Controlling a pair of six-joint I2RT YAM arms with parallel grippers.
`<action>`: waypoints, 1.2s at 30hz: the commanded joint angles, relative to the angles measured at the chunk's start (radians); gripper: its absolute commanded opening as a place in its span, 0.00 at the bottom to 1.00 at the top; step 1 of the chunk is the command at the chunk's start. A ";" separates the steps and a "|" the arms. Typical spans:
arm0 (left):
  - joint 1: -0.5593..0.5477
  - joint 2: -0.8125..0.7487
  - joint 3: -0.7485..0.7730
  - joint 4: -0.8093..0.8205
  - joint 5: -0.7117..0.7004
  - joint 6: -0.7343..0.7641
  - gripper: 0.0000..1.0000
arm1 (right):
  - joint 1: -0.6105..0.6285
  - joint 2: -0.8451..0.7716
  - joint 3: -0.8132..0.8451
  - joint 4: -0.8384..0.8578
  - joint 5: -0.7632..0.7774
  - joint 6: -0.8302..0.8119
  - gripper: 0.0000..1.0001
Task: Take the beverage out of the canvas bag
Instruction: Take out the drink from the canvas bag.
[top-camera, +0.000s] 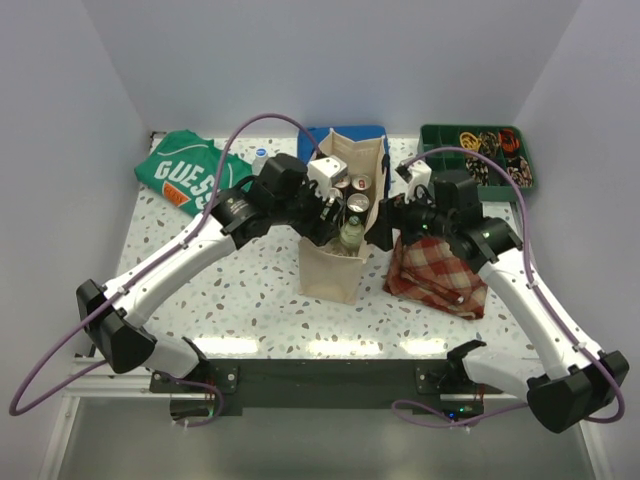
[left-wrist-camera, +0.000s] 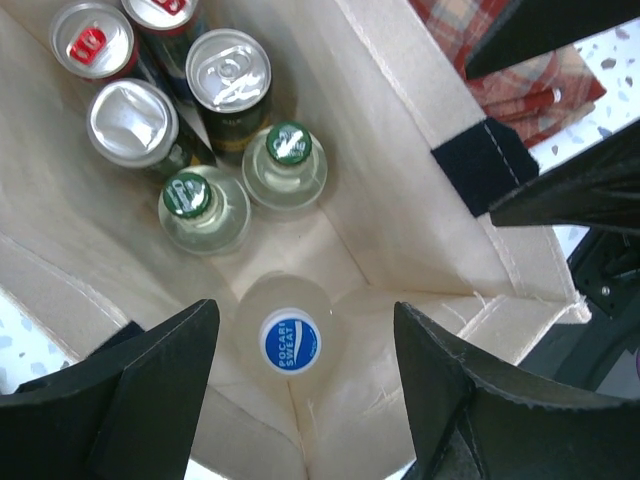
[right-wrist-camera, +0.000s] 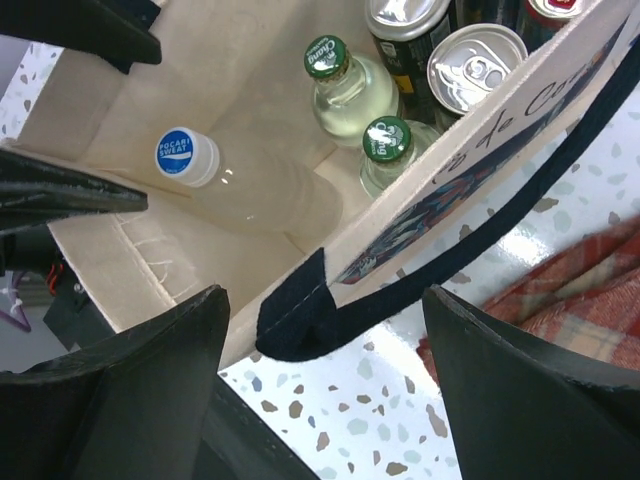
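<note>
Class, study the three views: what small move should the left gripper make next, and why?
Probably lower the open left gripper straight down: the blue-capped bottle sits directly between its fingers inside the bag, while the right gripper, also open, straddles the bag's wall.

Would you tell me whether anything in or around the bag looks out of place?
Nothing looks spilled or damaged. Inside the canvas bag, the blue-capped bottle sits alone at one end, apart from the clustered cans and green-capped bottles, and seems to lean in the right wrist view. The red plaid cloth beside the bag lies crumpled.
</note>
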 joint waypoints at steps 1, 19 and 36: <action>-0.013 -0.023 0.018 -0.060 -0.003 -0.004 0.75 | 0.004 0.026 0.040 0.032 -0.054 0.001 0.82; -0.038 -0.039 -0.025 -0.067 -0.062 -0.015 0.74 | 0.005 -0.013 0.029 0.021 -0.111 0.015 0.83; -0.038 0.012 0.006 -0.123 -0.180 -0.005 0.77 | 0.005 -0.033 0.045 -0.011 -0.008 0.003 0.84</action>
